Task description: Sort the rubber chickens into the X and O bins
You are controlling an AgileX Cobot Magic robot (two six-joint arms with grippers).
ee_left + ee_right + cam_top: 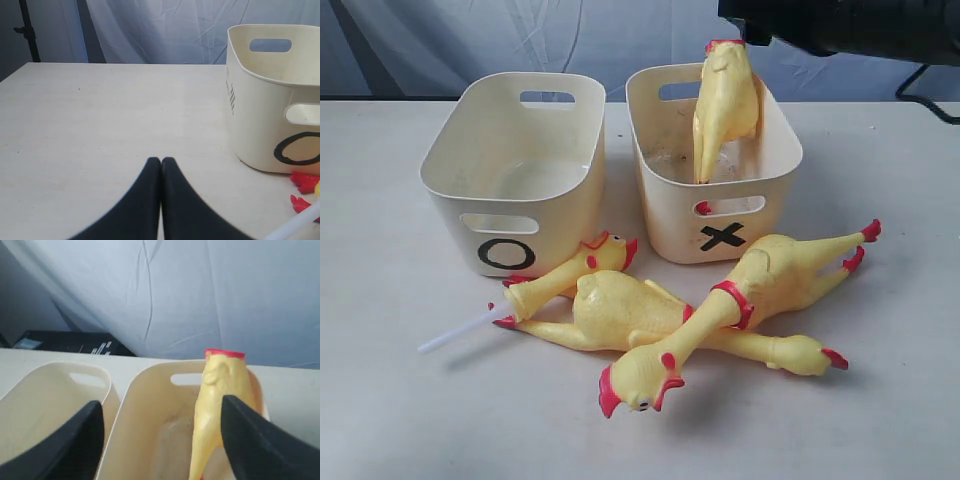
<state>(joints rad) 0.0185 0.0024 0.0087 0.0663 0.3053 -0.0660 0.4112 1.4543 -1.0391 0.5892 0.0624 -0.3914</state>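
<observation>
My right end effector (160,404) hangs spread wide over the X bin (670,225), one chicken (725,100) upright inside (red top up); my left end effector (161,161) is pinched closed

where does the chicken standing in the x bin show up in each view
Exterior view: the upright chicken stands in the X bin, at the back right.
Left wrist view: not in it.
Right wrist view: the same chicken rises out of the X bin, close to one finger of the open right tool.
Shared landmark: the O bin.
</observation>
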